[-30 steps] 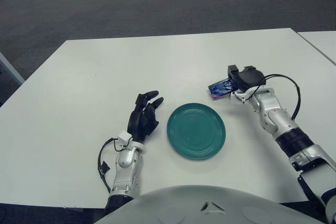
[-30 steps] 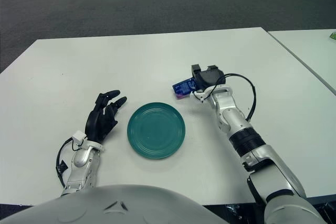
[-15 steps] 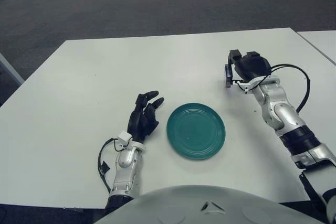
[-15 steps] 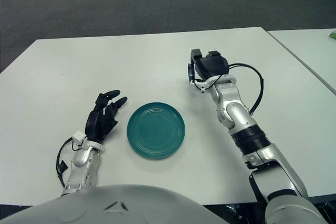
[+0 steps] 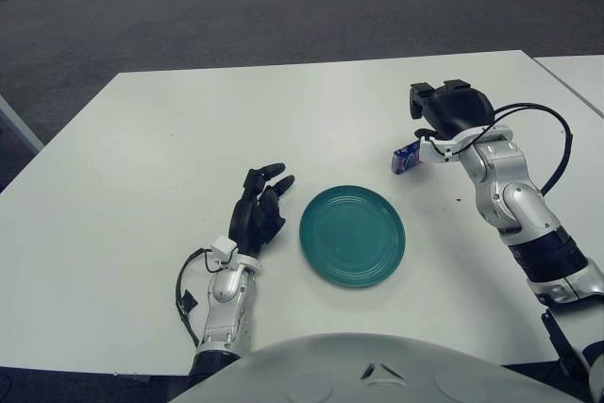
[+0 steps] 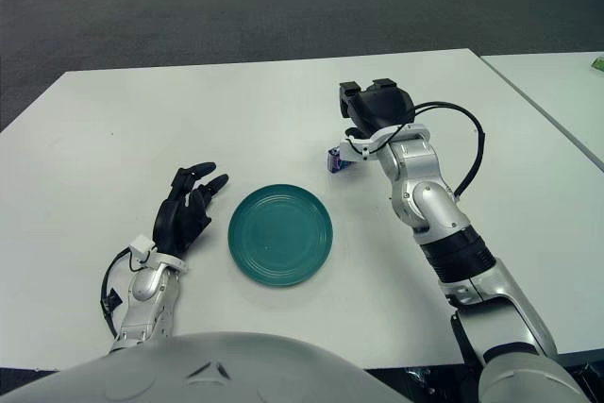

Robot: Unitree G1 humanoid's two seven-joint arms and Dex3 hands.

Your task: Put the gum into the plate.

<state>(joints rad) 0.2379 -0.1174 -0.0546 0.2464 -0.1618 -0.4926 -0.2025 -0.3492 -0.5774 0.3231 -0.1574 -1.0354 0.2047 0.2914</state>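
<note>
**Colours in scene**

Plate [image 5: 352, 235]: solid teal, faint concentric rings. Gum [image 5: 406, 156]: blue pack with a white and purple end. Table [image 5: 142, 167]: plain white. Left hand [image 5: 260, 209] and right hand [image 5: 451, 110]: black, on silver-grey forearms with black cables. Floor [image 5: 236, 7]: dark grey carpet.

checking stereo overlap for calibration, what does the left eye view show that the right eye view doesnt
Only the left eye view: a grey bar at its left edge, off the white table.
Only the right eye view: a small green thing at its right edge, on the neighbouring table.
Both: the teal plate, the gum beyond the plate under the right hand, and the left hand, open, left of the plate.
</note>
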